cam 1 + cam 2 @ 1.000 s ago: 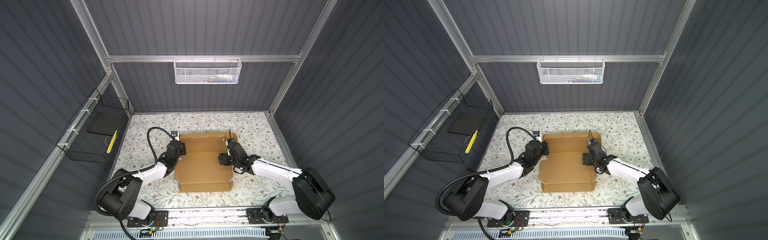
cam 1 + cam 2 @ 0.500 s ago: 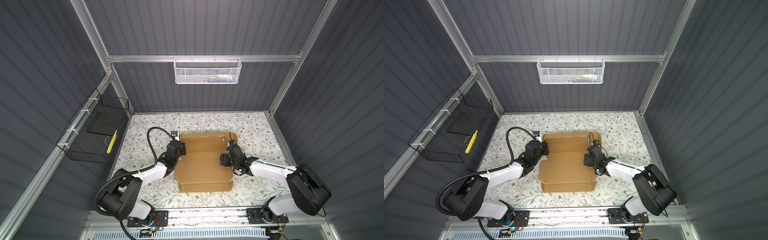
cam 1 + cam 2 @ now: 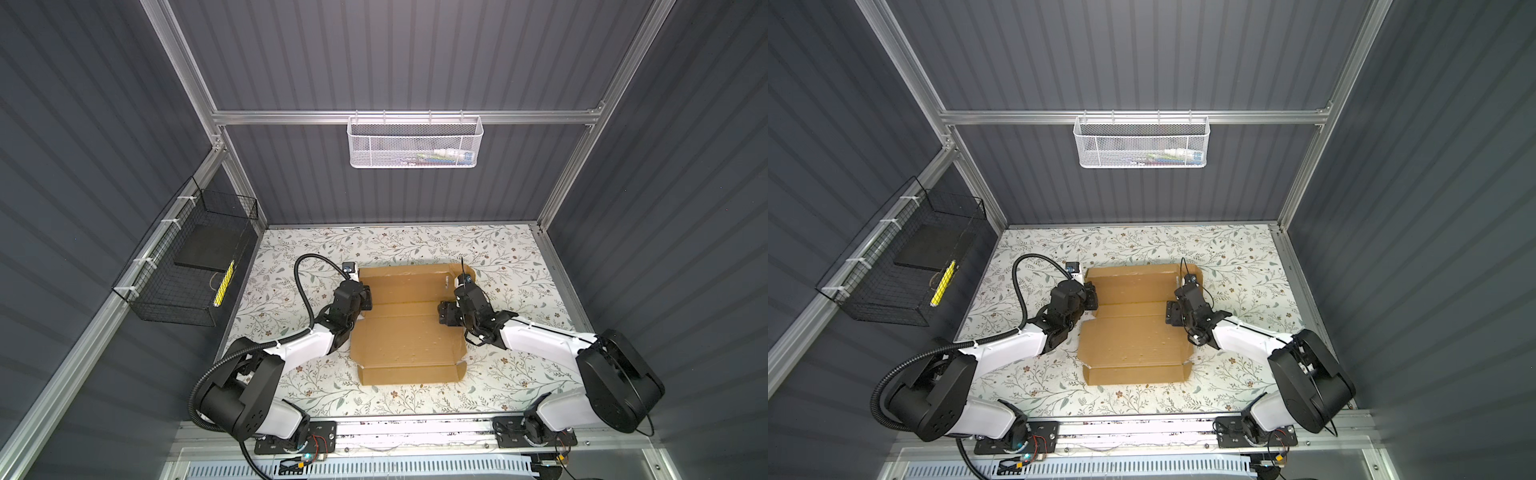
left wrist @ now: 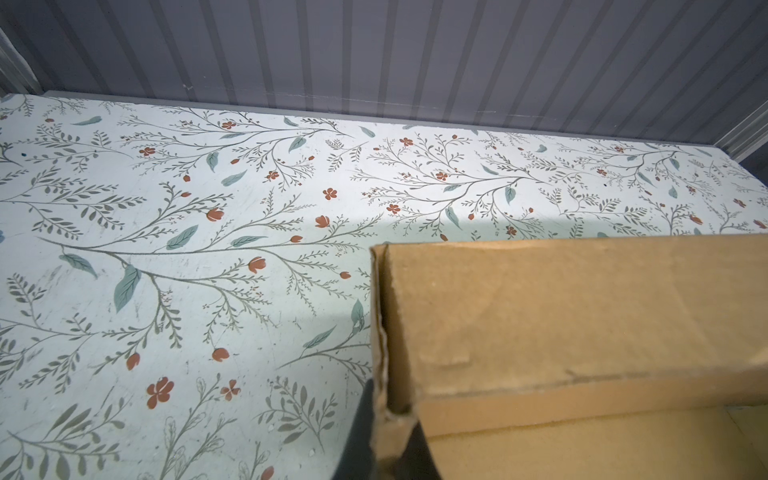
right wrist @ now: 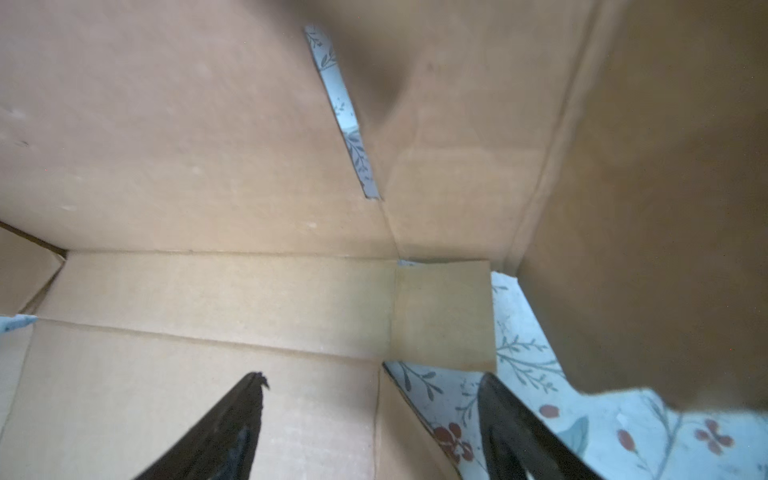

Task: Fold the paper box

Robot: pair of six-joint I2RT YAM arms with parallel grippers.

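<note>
The brown paper box [image 3: 405, 332] [image 3: 1133, 332] lies partly folded in the middle of the floral table, its near wall creased up and its far panel raised. My left gripper [image 3: 365, 300] [image 3: 1091, 300] is at the box's left edge. In the left wrist view it [image 4: 388, 419] is shut on the corner of an upright cardboard flap [image 4: 561, 307]. My right gripper [image 3: 444, 313] [image 3: 1170, 312] stands open at the box's right edge. In the right wrist view it [image 5: 372, 376] straddles that edge: one of its fingers [image 5: 239, 419] is over cardboard [image 5: 187, 166], the other over the table.
A white mesh basket [image 3: 415, 143] hangs on the back wall and a black wire basket [image 3: 187, 266] on the left wall. The floral table [image 3: 498, 257] shows all round the box, with walls on three sides.
The right arm has shifted slightly while its gripper stays at the box's right edge. The left gripper and the box look unchanged.
</note>
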